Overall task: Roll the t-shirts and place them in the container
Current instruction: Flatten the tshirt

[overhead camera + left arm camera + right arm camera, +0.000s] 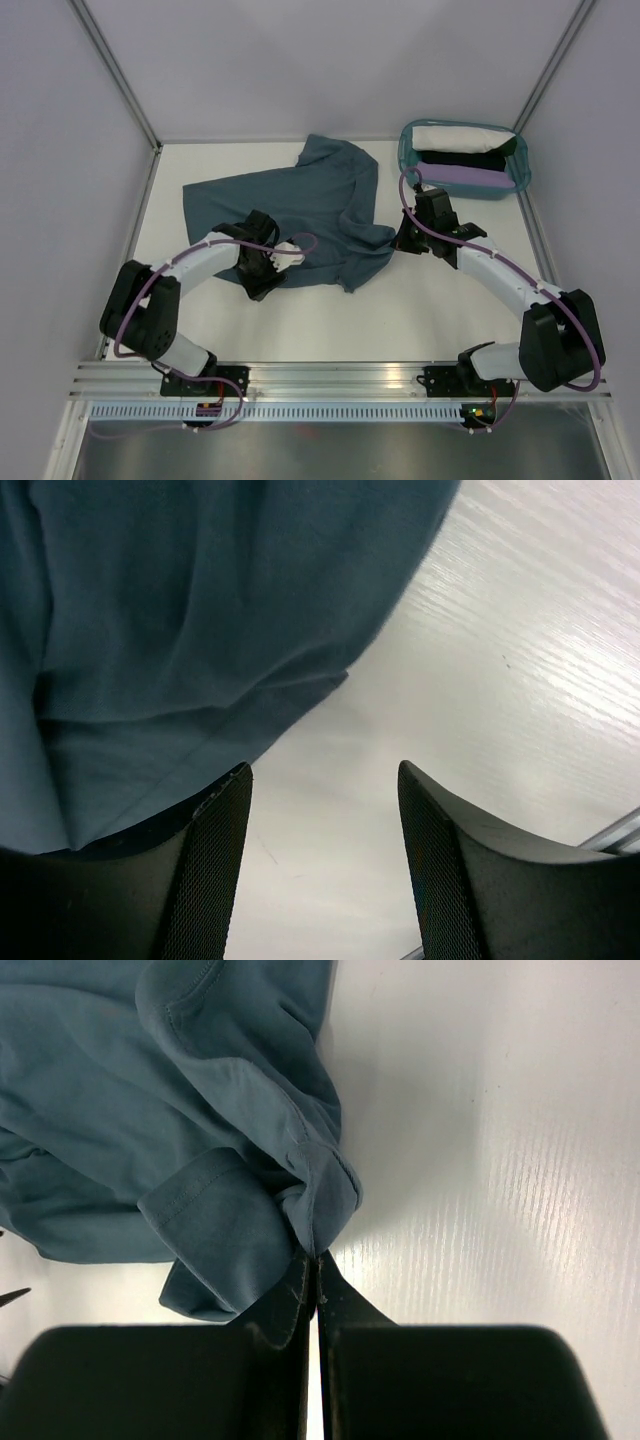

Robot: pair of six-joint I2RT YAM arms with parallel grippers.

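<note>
Your R gripper (pixel 316 1260) is clenched on the slate-blue t-shirt (pixel 300 205) at its 3 o'clock edge, prob. to anchor it. L gripper (pixel 325 770), jaws apart & empty, sits by the 7 o'clock hem, ready to grab. Shirt lies crumpled mid table (pixel 450 320).

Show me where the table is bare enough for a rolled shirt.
Bare table: the near strip in front of the blue t-shirt, and the far-left corner beyond it. Crowded: the far right, around the basket and the right gripper pinching the shirt.
</note>
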